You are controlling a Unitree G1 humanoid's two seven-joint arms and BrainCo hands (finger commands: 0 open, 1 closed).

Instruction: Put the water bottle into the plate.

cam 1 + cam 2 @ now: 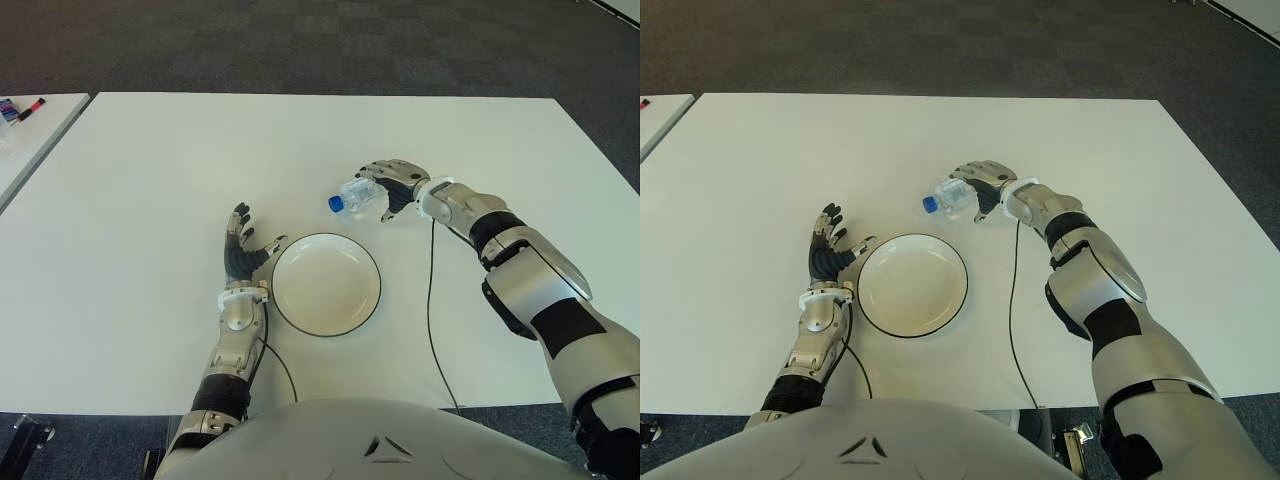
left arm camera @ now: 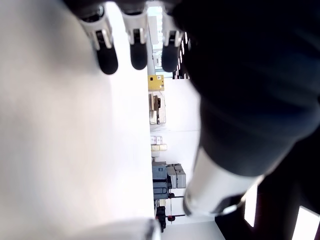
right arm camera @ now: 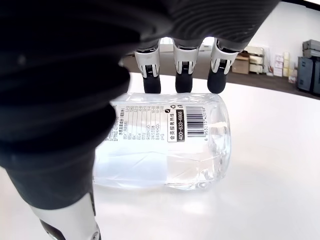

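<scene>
Right robot hand (image 1: 392,183) open around water bottle (image 1: 358,195) beyond plate (image 1: 326,284); left robot hand (image 1: 243,250) spread wide.

Right robot hand (image 1: 392,185) fingers spread open, arm extended fwd, left robot hand (image 1: 243,250) fingers spread

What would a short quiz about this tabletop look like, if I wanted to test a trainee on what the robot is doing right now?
1. True or false: the water bottle already lies in the plate.
2. Which hand is at the bottle? A) left hand B) right hand C) neither
3. Fill in: the bottle's blue cap points toward the robot's ____ side.

Key
1. False. The bottle is on its side beyond the plate, by the open right hand, not in it.
2. B. The right wrist view shows its fingers open around the bottle; the left hand is open beside the plate, on its left.
3. Left.
</scene>
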